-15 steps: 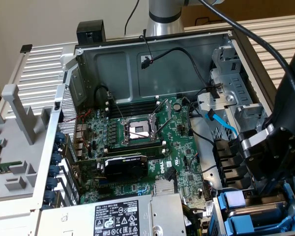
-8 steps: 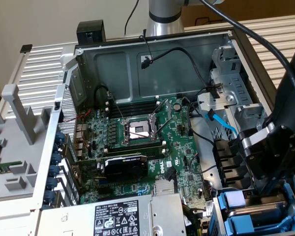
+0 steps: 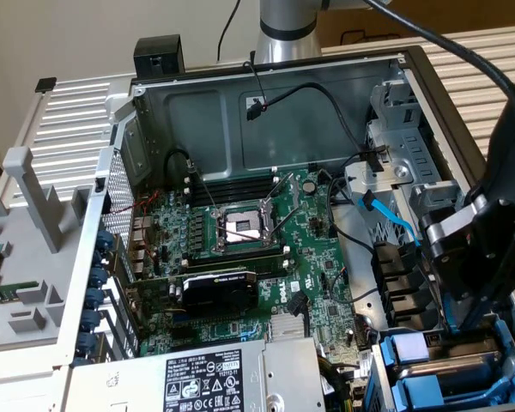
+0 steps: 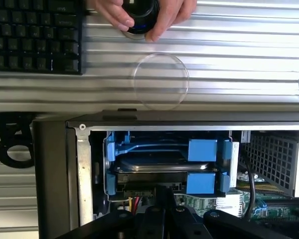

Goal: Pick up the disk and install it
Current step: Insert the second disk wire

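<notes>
The disk [image 4: 154,164] is a flat silver drive in a bright blue carrier [image 4: 202,149], lying inside the drive bay at a corner of the open computer case [image 3: 283,103]. In the exterior view it lies low on the right, its blue frame [image 3: 401,390] against the case wall. My gripper [image 4: 162,209] is shut, its dark fingers pressed together right in front of the disk's near edge. I cannot tell whether the tips touch the disk. In the exterior view the gripper [image 3: 459,339] reaches down over the bay from the right.
The case lies open with the motherboard [image 3: 240,232], a grey power supply [image 3: 206,378] and a loose blue cable [image 3: 386,219]. Beyond the case, a person's hand [image 4: 139,12] holds a dark round object beside a keyboard [image 4: 35,35]. A clear round dish [image 4: 159,82] lies there.
</notes>
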### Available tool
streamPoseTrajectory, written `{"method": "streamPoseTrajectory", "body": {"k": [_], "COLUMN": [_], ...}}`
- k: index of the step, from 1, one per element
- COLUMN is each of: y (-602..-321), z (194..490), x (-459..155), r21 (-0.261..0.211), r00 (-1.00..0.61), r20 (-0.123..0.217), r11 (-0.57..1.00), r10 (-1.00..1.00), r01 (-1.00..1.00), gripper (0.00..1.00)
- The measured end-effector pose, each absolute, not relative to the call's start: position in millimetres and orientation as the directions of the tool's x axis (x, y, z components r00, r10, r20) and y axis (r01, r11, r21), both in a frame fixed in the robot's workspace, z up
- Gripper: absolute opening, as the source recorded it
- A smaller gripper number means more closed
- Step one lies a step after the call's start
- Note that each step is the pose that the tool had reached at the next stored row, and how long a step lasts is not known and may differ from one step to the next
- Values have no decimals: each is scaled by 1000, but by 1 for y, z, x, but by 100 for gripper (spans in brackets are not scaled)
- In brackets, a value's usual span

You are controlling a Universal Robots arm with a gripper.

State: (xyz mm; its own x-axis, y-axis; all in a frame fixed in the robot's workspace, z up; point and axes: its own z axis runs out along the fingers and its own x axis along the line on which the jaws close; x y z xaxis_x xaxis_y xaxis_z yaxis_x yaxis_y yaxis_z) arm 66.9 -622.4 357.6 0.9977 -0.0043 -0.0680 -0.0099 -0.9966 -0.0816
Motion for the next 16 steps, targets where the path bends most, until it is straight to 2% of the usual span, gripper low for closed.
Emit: {"method": "streamPoseTrajectory", "body": {"k": [16], "y": [-622], "z": [371], "x": [67], "r21": [-82], "r00": [998], "r20": [-68], "r11": [-997], "r10": [-4], "r01": [-10], "gripper": [11]}}
